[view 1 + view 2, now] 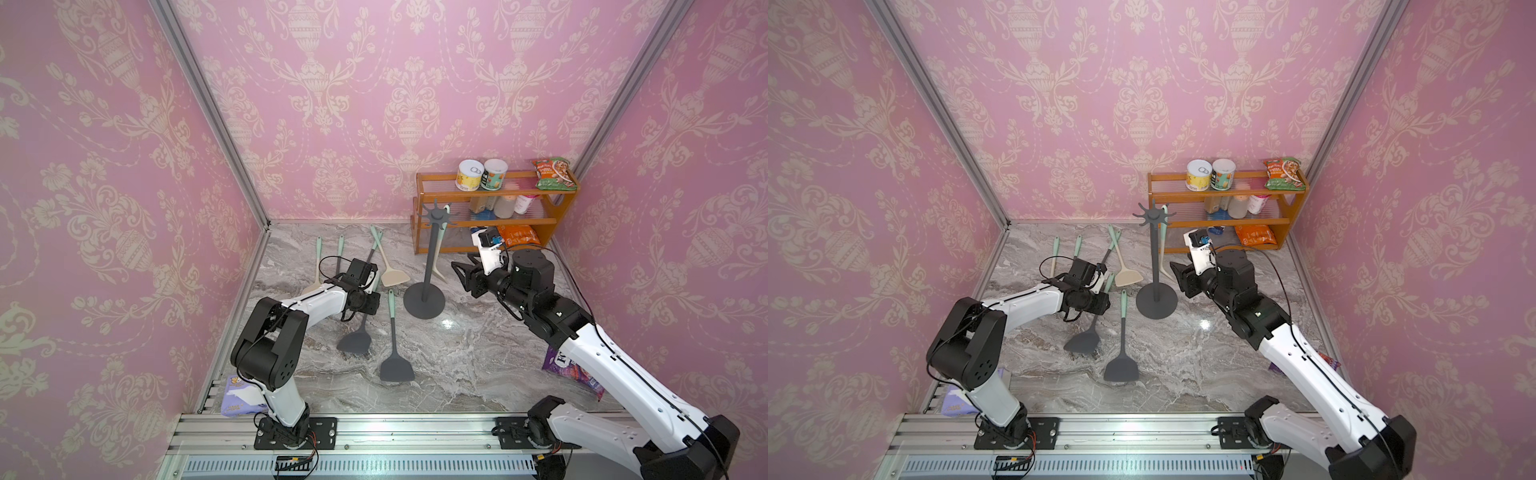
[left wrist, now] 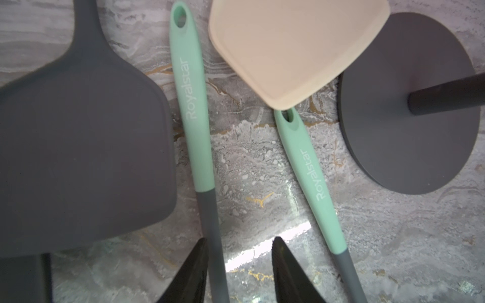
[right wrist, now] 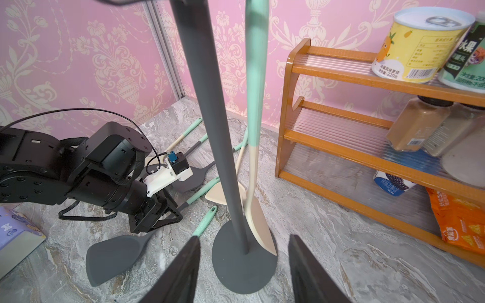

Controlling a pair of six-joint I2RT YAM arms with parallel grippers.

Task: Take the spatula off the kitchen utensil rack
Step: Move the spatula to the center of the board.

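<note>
Plainly, one spatula (image 3: 254, 126) hangs on the kitchen utensil rack (image 1: 430, 257).
It has a smooth mint-green handle, a thin cream shaft and a flat cream blade. It hangs from a hook of the star-shaped crown (image 1: 438, 214), long axis upright, with the blade pointing down at the round flat base (image 1: 424, 307), just beside the thin pole (image 3: 210, 105). The rack is matte dark grey and stands on the marbled grey desk (image 1: 457, 365). The right tool (image 3: 244, 238) is spread, to the right of the pole, touching nothing. The left tool (image 2: 239, 240) is spread too, above a grey-shafted spatula (image 2: 193, 105) lying flat.
</note>
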